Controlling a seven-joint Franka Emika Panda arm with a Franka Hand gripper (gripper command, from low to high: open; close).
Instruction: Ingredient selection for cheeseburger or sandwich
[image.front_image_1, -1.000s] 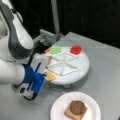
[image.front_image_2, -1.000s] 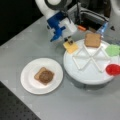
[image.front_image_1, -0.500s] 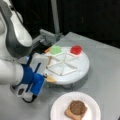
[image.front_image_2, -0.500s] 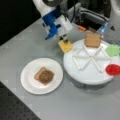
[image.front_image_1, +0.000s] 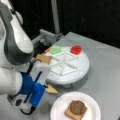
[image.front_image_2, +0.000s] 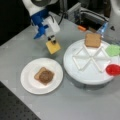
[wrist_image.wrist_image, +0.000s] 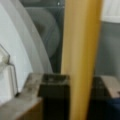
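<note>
Yellow cheese square (image.front_image_2: 53, 46) in pincer (image.front_image_2: 52, 40)

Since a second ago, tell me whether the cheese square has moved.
Yes. In a front view the cheese square, held by the gripper, has shifted left, away from the white divided tray.

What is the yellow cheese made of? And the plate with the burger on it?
The cheese square, shut in the gripper, looks like stiff painted wood or plastic: it hangs flat without bending and shows a thick, straight edge in the wrist view. The white plate under the toast slice and patty looks matte, maybe paper or plastic.
</note>
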